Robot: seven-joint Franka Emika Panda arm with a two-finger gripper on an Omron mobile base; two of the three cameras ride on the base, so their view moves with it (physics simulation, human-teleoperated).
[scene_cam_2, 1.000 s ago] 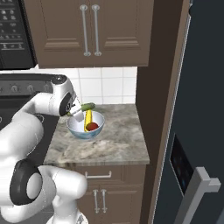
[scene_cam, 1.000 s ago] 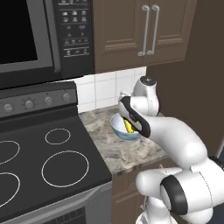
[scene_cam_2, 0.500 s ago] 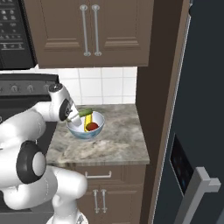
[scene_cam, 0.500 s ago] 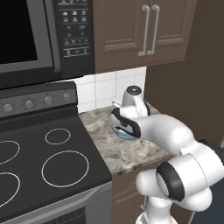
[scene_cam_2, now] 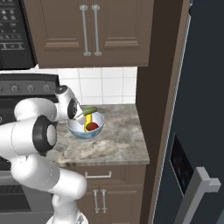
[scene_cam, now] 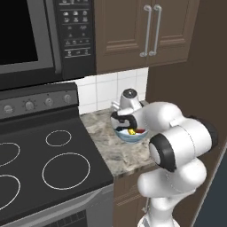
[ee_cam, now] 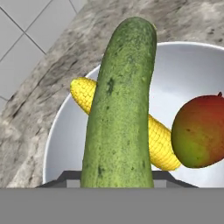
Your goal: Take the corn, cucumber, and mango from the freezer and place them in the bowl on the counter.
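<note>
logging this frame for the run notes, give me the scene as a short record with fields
bowl: bowl on the counter, between the stovetop and the freezer
in bowl: corn and mango, lying side by side
cucumber: cucumber held over the bowl, crossing above the corn, its far end past the rim
pincer: pincer shut on the cucumber, at the bowl's stove side
task left: cucumber not yet released into the bowl
</note>
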